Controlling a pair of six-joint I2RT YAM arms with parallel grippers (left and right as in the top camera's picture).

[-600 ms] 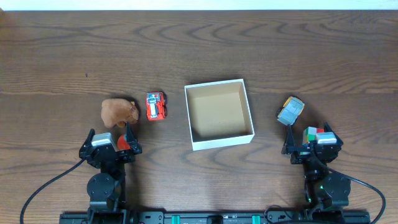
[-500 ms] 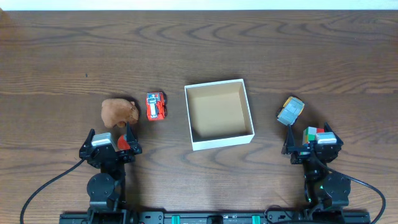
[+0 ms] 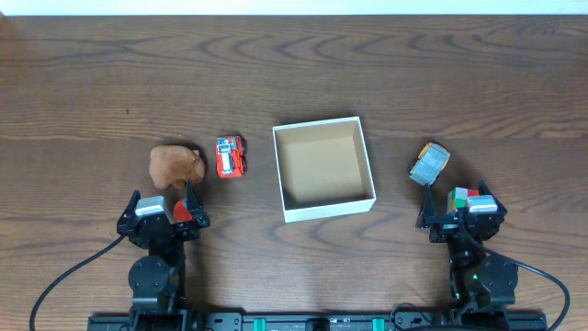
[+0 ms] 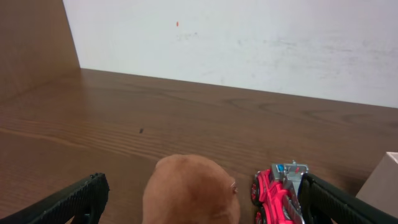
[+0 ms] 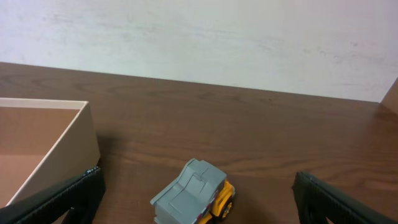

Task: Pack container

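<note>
Where the left wrist looks, the container (image 4: 387, 179) is mostly cropped.

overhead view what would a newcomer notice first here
The white box stands empty in the middle, brown inside. To its left lie a red car and a brown plush; to its right lies a grey-yellow truck. The left gripper sits open just short of the plush, and the right gripper sits open just short of the truck.

surface: dark wood-grain table (image 3: 92, 92) | backdrop: plain white wall (image 4: 249, 37) (faintly smudged) | light: even, soft
</note>
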